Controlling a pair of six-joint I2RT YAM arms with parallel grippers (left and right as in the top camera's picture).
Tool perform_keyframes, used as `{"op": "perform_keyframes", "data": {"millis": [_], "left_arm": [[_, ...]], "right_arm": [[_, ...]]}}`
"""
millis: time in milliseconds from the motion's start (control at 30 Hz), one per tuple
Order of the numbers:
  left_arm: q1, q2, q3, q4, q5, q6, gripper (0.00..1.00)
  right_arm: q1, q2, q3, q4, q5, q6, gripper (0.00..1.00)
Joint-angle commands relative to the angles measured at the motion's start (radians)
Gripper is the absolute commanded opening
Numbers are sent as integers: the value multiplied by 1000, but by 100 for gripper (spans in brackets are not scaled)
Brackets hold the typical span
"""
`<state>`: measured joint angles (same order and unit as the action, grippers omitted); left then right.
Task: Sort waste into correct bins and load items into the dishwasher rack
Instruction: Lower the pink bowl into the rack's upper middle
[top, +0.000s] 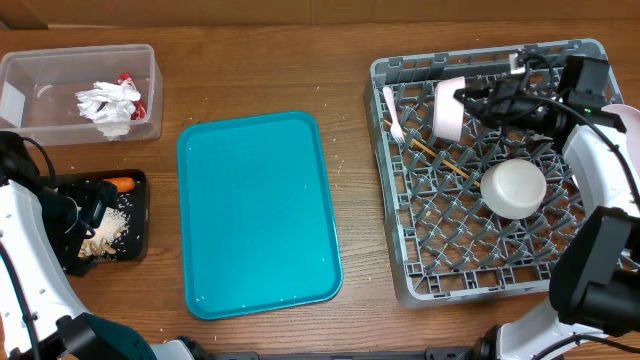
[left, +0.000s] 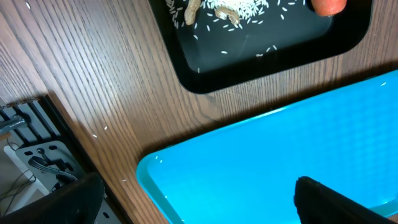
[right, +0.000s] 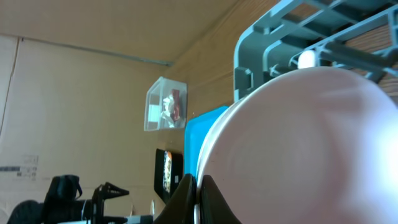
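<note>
My right gripper (top: 468, 100) is shut on the rim of a pale pink bowl (top: 449, 107), holding it on edge over the far part of the grey dishwasher rack (top: 400, 240). In the right wrist view the fingertips (right: 186, 198) pinch the bowl (right: 298, 143) rim. A white bowl (top: 514, 187) lies upside down in the rack, with a white fork (top: 393, 112) and a wooden stick (top: 440, 155). My left gripper (top: 88, 208) hangs open over the black tray (top: 140, 215); between its fingers (left: 329, 202) nothing is held. The tray holds food scraps (top: 108, 228) and a carrot piece (top: 122, 184).
A clear tub (top: 150, 95) at the far left holds crumpled napkins (top: 108, 103) and a red wrapper (top: 130, 85). The teal tray (top: 258, 215) lies bare between the bins and the rack. A pale plate (top: 625, 113) shows at the rack's right edge behind my right arm.
</note>
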<state>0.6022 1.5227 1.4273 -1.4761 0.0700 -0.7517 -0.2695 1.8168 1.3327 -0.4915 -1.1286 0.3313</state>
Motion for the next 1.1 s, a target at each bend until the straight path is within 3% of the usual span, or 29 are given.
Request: {"op": "perform_keyframes", "data": {"millis": [0, 367, 533, 900, 1067], "left_arm": [[0, 2, -2, 0, -2, 15, 100], [0, 2, -2, 0, -2, 15, 100], [0, 2, -2, 0, -2, 15, 100], [0, 2, -2, 0, -2, 15, 100], [0, 2, -2, 1, -2, 15, 100]], "right_arm": [[-10, -21, -3, 1, 41, 18, 8], [-38, -29, 35, -64, 247, 67, 15], [-71, -51, 122, -196, 354, 66, 16], [-80, -90, 386, -591, 784, 63, 21], [-79, -93, 494, -719, 844, 61, 21]]}}
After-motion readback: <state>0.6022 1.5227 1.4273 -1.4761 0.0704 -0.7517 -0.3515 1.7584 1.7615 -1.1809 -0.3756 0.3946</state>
